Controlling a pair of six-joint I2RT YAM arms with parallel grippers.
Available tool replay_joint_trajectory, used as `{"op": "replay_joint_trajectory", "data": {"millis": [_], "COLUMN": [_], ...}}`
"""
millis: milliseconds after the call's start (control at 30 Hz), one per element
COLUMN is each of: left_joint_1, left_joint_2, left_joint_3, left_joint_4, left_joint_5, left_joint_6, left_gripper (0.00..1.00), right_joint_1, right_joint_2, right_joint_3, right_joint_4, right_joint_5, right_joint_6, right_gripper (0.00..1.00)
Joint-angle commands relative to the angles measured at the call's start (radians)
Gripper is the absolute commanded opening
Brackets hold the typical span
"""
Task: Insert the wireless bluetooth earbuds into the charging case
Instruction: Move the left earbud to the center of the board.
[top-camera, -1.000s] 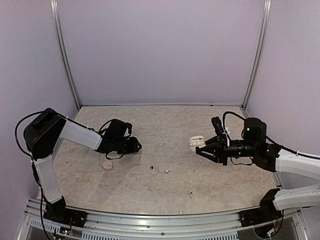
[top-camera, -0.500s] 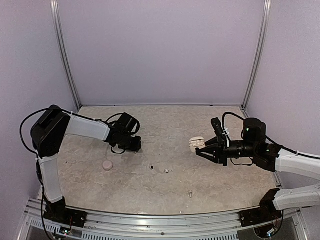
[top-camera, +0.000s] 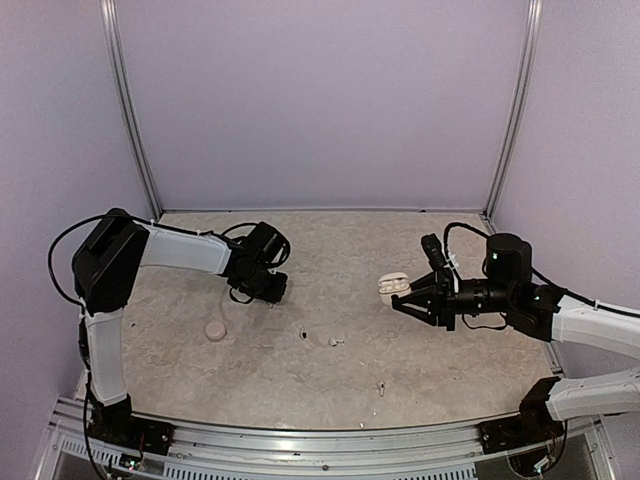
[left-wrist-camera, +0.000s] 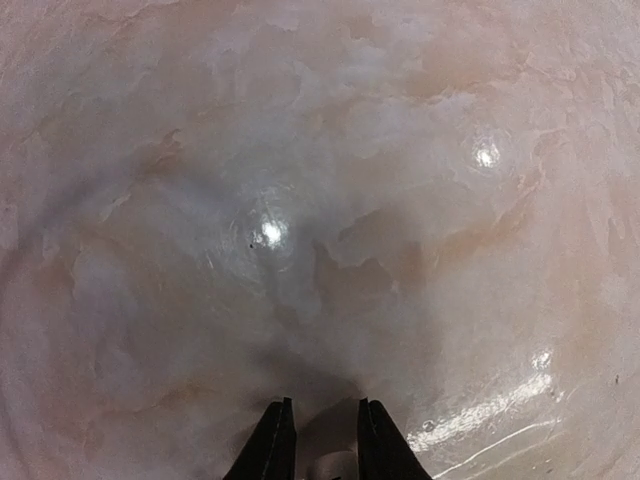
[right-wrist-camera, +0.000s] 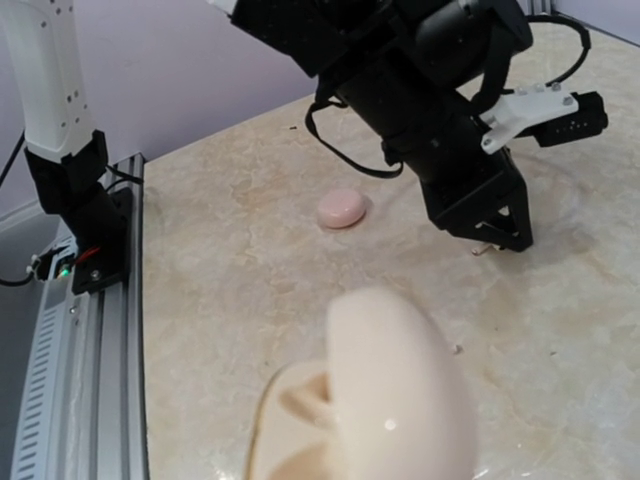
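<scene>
Over table (top-camera: 450, 240), left arm (top-camera: 190, 255) stretched, left gripper (top-camera: 274, 292) down, grasp unclear; right gripper (top-camera: 403, 298) clasps charging case (top-camera: 391, 283).

**Right wrist view: open case up close, left arm beyond**

Open charging case (right-wrist-camera: 372, 400), pale and blurred, lid raised, fills the lower middle. Behind it on the marbled worktop (right-wrist-camera: 230, 300) lies a round pinkish case (right-wrist-camera: 341, 209), closed, well apart from the open one. To its right the black left arm (right-wrist-camera: 410, 90) slopes down, with the left tool (right-wrist-camera: 505, 238) close over the worktop. A tiny pale item (right-wrist-camera: 482, 250), too small to identify, sits just beside the tip. At the left edge are a metal rail (right-wrist-camera: 90, 400) and the arm base (right-wrist-camera: 85, 215).
</scene>
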Motion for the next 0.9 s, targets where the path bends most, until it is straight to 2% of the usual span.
{"op": "replay_joint_trajectory", "data": {"millis": [0,300,700,867], "left_joint_1": [-0.012,-0.07,-0.235,-0.256], "left_joint_2": [0.064,-0.016,-0.158,-0.228], "left_joint_3": [-0.014,-0.106,-0.32,-0.291], "left_joint_4": [-0.137,-0.159,-0.192,-0.289], "left_joint_5": [0.024,0.083,0.167,0.123], "left_joint_6": [0.016,0.015,-0.053,-0.05], "left_gripper": [0.22,0.14,0.14,0.19], "right_joint_1": [-0.012,-0.011,-0.01,-0.011], "right_joint_2": [-0.004,0.011,0.021,0.024], "right_joint_3": [0.034,0.04,0.041,0.041], "right_joint_4": [-0.004,0.002,0.01,0.01], "right_joint_5": [-0.003,-0.011,-0.026,-0.03], "right_joint_6": [-0.01,-0.013,-0.011,-0.01], "right_gripper": [0.12,0.12,0.12,0.12]}}
